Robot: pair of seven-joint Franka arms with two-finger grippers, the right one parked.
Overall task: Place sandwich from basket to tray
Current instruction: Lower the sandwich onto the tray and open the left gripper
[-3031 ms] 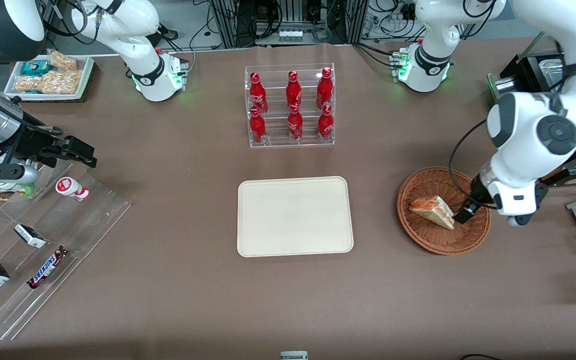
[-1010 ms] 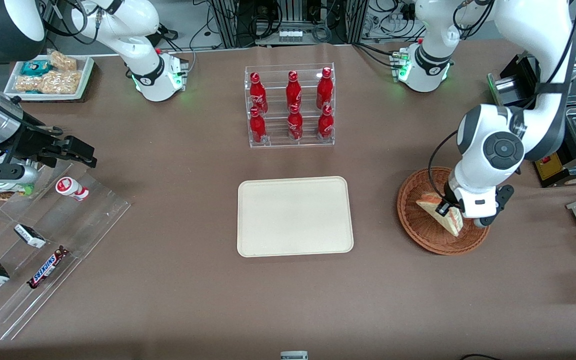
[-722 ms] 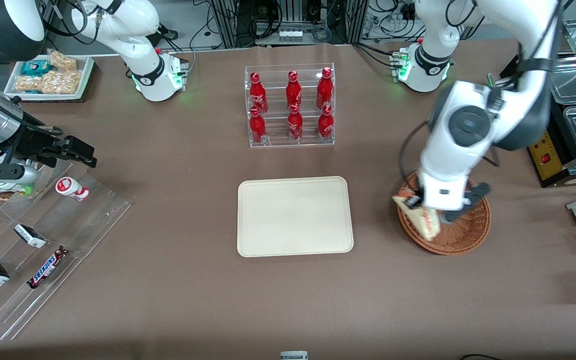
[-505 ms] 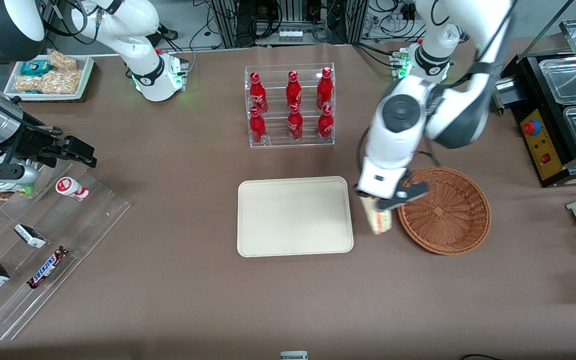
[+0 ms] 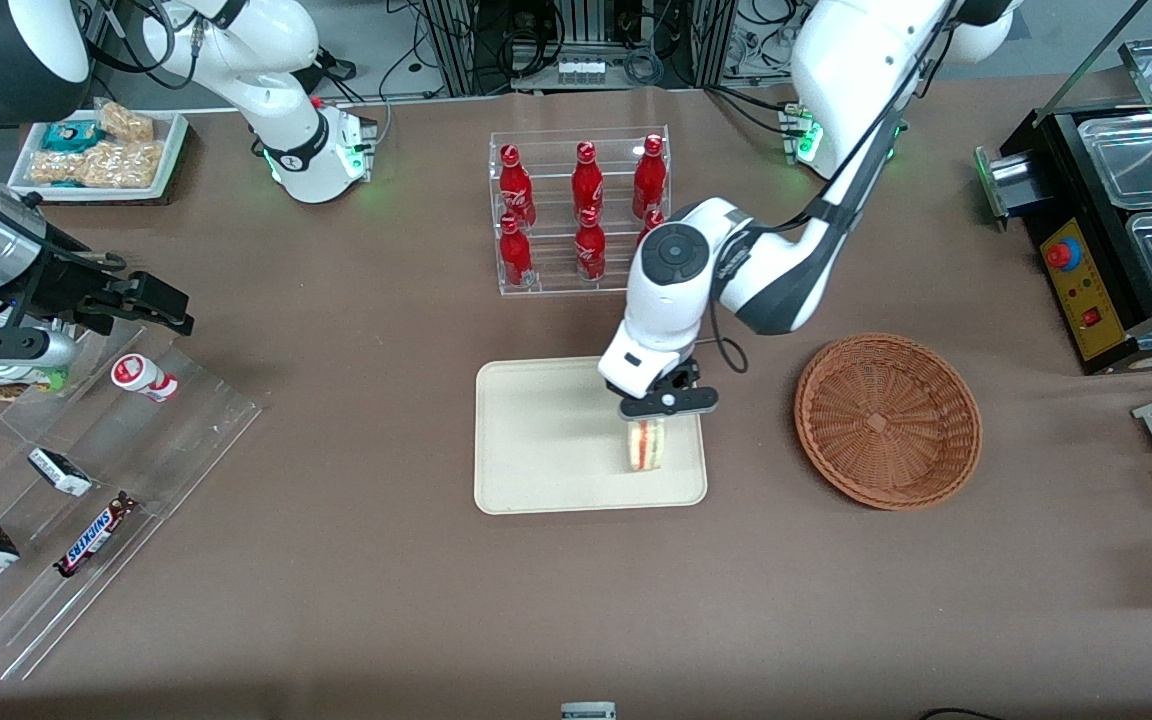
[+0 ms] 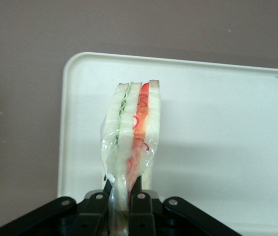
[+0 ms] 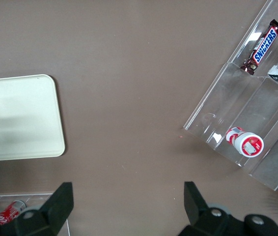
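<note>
Front view: gripper (image 5: 648, 418) over the tray (image 5: 536, 440) near its basket-side edge — jaws clamped on the sandwich (image 5: 645, 445), well above the surface; basket (image 5: 888, 420) empty.

"SNICKERS" reads on the candy bar (image 7: 264, 44) in the clear rack (image 7: 257, 118); bottle labels look illegible.

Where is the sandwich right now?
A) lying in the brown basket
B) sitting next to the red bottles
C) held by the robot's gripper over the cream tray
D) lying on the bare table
C: the gripper has its jaws shut on the sandwich, which hangs over the cream tray near the end closest to the wicker basket, and the basket holds nothing.
</note>
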